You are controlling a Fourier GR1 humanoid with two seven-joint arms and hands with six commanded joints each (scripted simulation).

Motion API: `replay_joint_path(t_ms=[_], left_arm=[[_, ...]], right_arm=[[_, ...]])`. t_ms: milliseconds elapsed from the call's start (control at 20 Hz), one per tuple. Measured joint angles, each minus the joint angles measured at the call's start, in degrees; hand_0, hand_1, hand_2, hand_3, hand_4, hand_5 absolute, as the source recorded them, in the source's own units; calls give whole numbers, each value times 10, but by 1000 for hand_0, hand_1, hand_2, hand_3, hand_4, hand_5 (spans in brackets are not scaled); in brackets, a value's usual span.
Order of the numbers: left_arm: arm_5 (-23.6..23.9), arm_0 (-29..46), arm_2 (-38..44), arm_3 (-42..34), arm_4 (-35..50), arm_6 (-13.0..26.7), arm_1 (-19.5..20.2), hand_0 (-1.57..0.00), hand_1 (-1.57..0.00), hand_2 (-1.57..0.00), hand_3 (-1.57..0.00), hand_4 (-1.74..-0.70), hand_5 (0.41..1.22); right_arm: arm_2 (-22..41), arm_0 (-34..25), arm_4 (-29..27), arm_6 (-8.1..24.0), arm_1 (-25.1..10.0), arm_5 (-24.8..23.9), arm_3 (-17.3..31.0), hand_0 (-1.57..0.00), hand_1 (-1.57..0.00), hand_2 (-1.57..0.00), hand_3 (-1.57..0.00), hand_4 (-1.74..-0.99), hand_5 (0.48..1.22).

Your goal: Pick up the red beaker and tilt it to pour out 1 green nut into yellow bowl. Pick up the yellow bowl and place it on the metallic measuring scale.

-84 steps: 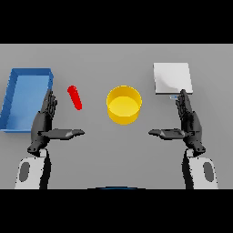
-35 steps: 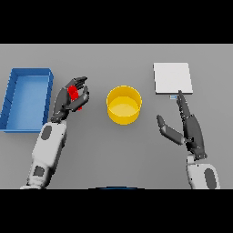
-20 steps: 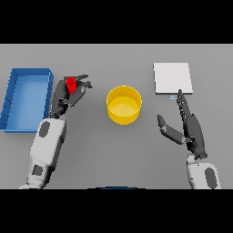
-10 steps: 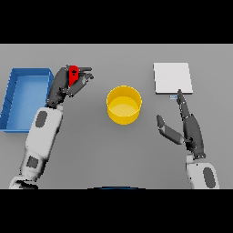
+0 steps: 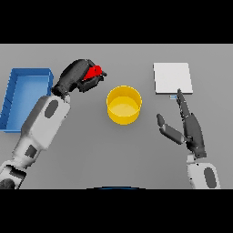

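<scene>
Left hand point(image 5: 77, 76) carried red beaker point(image 5: 94, 72) nearer yellow bowl point(image 5: 124, 104).

Plain grey table point(image 5: 136, 154) fills my whole view, flat, evenly lit, soft shadows. Blue tray point(image 5: 18, 98) just left of my left arm.

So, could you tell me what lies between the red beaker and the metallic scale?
The yellow bowl sits between the red beaker and scale, in the head view.
</scene>
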Motion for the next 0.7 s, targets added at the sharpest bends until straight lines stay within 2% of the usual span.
replay_joint_path(t_ms=[100, 300, 350, 450, 600, 650, 700], left_arm=[[-10, -23, -35, 13, -39, 16, 12, -1570, -1570, -1570, -1570, -1740, 1162], [-35, -69, -120, 28, -126, 44, 21, -1571, -1571, -1571, -1571, -1741, 1197], [-47, -76, -135, 38, -140, 45, 29, -1571, -1571, -1571, -1571, -1689, 1202], [-70, -104, -169, 57, -176, 51, 30, -1571, -1571, -1571, -1436, -1705, 1209], [-108, -147, -214, 78, -228, 24, 42, -1571, -1571, -1571, -1349, -1717, 1215], [-121, -158, -228, 82, -242, 21, 38, -1571, -1571, -1571, -1332, -1718, 1216], [-131, -166, -240, 89, -253, 12, 36, -1571, -1571, -1571, -1295, -1719, 1217]], right_arm=[[2, 5, -7, -12, 4, 5, -2, 1, 1, 1, 1, -1181, 669], [1, 10, -7, -9, 7, 3, 0, 1, 1, 1, 1, -1187, 676], [4, 12, -7, -13, 8, 4, -6, 1, 1, 1, 1, -1191, 675], [-1, 7, -12, 2, 9, 4, 2, 1, 1, 1, 1, -1191, 675], [-2, 13, -25, -3, 15, 9, -1, 1, 1, 1, 1, -1197, 659], [-1, 6, -27, 9, 20, 8, 3, 1, 1, 1, 1, -1202, 651], [-3, 12, -28, 4, 19, 8, 1, 1, 1, 1, 1, -1206, 639]])
